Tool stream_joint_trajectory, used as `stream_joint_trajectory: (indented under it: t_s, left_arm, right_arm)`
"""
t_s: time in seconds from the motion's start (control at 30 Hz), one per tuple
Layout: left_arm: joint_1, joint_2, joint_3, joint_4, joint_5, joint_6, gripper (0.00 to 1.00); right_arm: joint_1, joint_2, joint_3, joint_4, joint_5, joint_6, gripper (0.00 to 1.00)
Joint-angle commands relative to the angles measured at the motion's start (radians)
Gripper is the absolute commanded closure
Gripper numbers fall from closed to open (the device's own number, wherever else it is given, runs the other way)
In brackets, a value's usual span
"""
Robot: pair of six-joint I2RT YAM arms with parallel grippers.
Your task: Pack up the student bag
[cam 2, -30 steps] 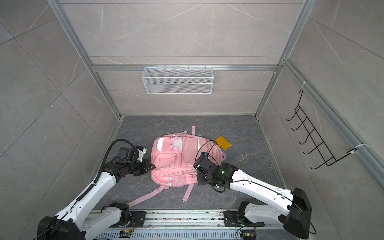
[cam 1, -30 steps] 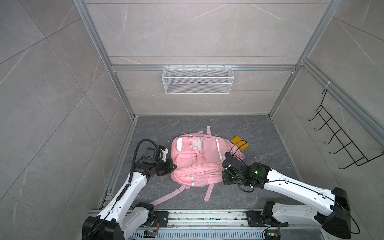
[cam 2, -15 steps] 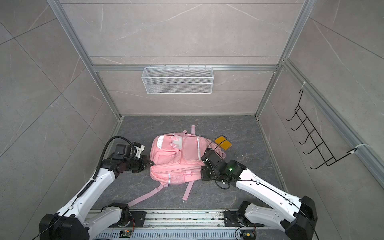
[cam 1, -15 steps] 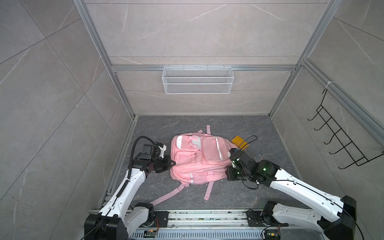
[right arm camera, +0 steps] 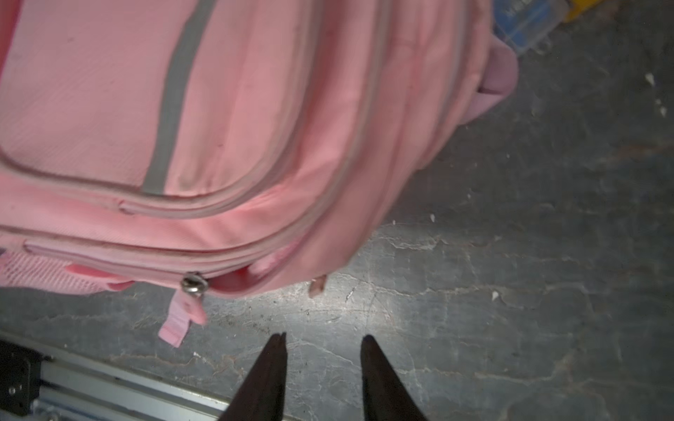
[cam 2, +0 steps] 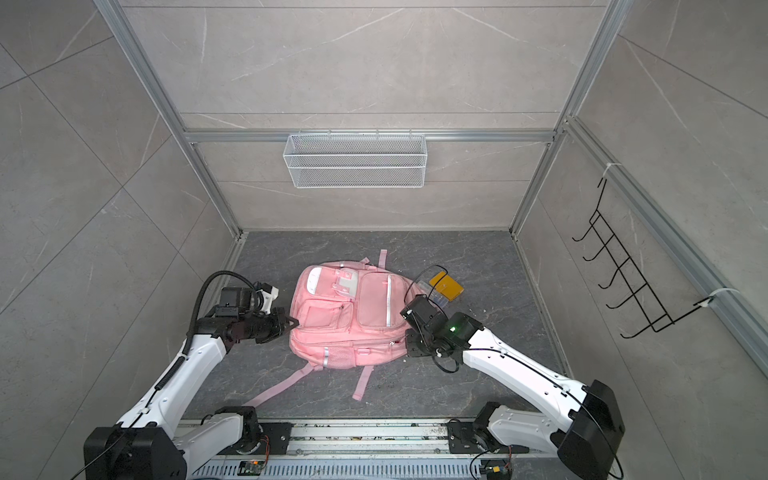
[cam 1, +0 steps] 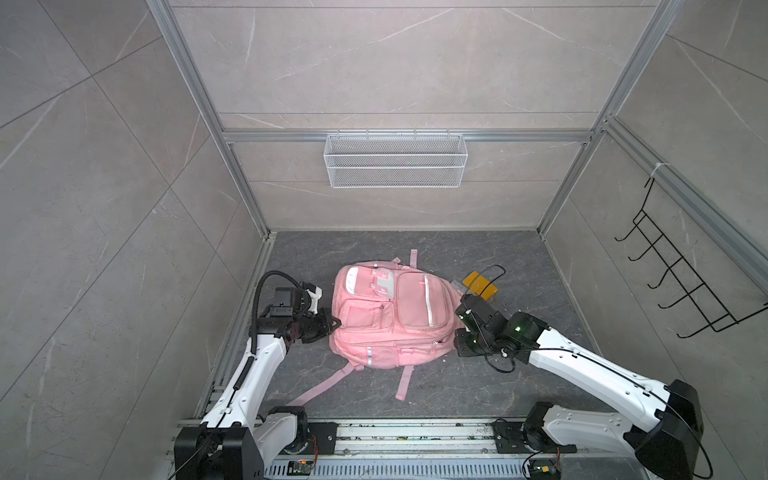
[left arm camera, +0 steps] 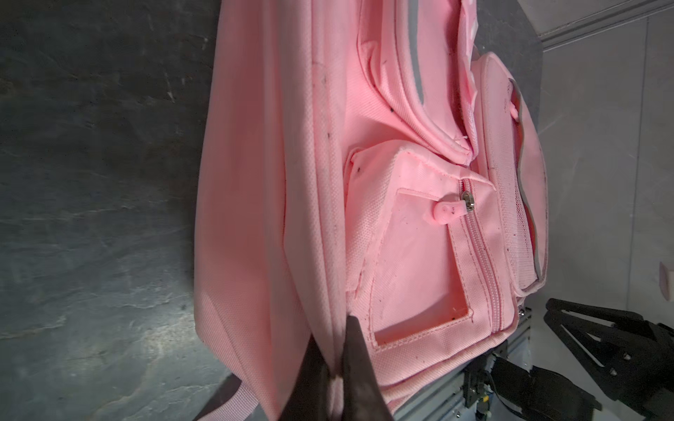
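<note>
The dark grey stone-patterned counter [cam 1: 519,257] is walled in by pale tiled panels. A white wire basket [cam 1: 395,160] hangs on the back panel and a black hook rack [cam 1: 681,286] on the right-hand one.

The student bag [cam 1: 390,316], a soft pink backpack with white reflective stripes, lies flat near the middle of the counter in both top views. Its front pockets face up, and its two pink straps [cam 1: 320,388] trail across the counter toward the rail that carries the arms.

The left tool [left arm camera: 335,339] is at the bag's left edge. In the left wrist view its dark fingers are pressed together on a ridge of pink fabric along the bag's side, pinching it. The right tool [right arm camera: 324,335] is at the bag's near right corner. Its two fingers are spread, with bare counter showing between them, and they hold nothing and do not touch the bag.

A flat yellow item [cam 1: 480,284] lies on the counter just beyond the bag's far right corner. Beside it is a blue case [right arm camera: 525,22], which touches the bag or is partly tucked under it; I cannot tell which.

A metal zip slider [right arm camera: 193,284] sits at the bag's near edge, not far from the right tool's fingers. Its pink pull tab [right arm camera: 180,320] hangs down onto the counter. A second pink pull [left arm camera: 452,209] rests on the small front pocket.
</note>
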Motion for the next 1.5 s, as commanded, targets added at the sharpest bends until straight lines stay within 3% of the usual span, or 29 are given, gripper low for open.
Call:
stream_joint_trajectory:
  t_s: [0.0,0.17,0.3,0.47,0.57,0.77,1.17,1.33,1.47]
  left_arm:
    - [0.013,-0.014,0.028,0.105,-0.019,0.033,1.0]
    - [0.013,-0.028,0.022,0.099,-0.015,0.023,1.0]
    - [0.013,-0.045,0.016,0.084,0.0,0.012,1.0]
    - [0.013,-0.077,0.005,0.062,0.001,-0.023,1.0]
    - [0.013,-0.098,-0.007,0.053,-0.002,-0.047,1.0]
    - [0.012,-0.129,-0.033,0.044,0.003,-0.066,1.0]
    - [0.012,-0.149,-0.044,0.041,0.0,-0.072,1.0]
    - [0.012,-0.155,-0.051,0.049,-0.008,-0.08,1.0]
    - [0.011,-0.157,-0.06,0.06,-0.006,-0.086,1.0]
  right_arm:
    - [0.02,0.014,0.031,-0.031,0.066,-0.057,0.49]
    - [0.116,0.03,0.086,-0.029,0.108,-0.094,0.39]
    - [0.218,0.157,0.191,-0.116,0.194,-0.049,0.39]
    - [0.253,0.314,0.299,-0.265,0.245,0.178,0.44]
    - [0.267,0.366,0.336,-0.268,0.223,0.221,0.46]
    - [0.277,0.427,0.369,-0.196,0.152,0.223,0.57]
    - [0.268,0.532,0.382,-0.138,0.142,0.204,0.59]
    - [0.263,0.544,0.385,-0.145,0.178,0.195,0.76]
    - [0.261,0.566,0.409,-0.168,0.192,0.184,0.79]
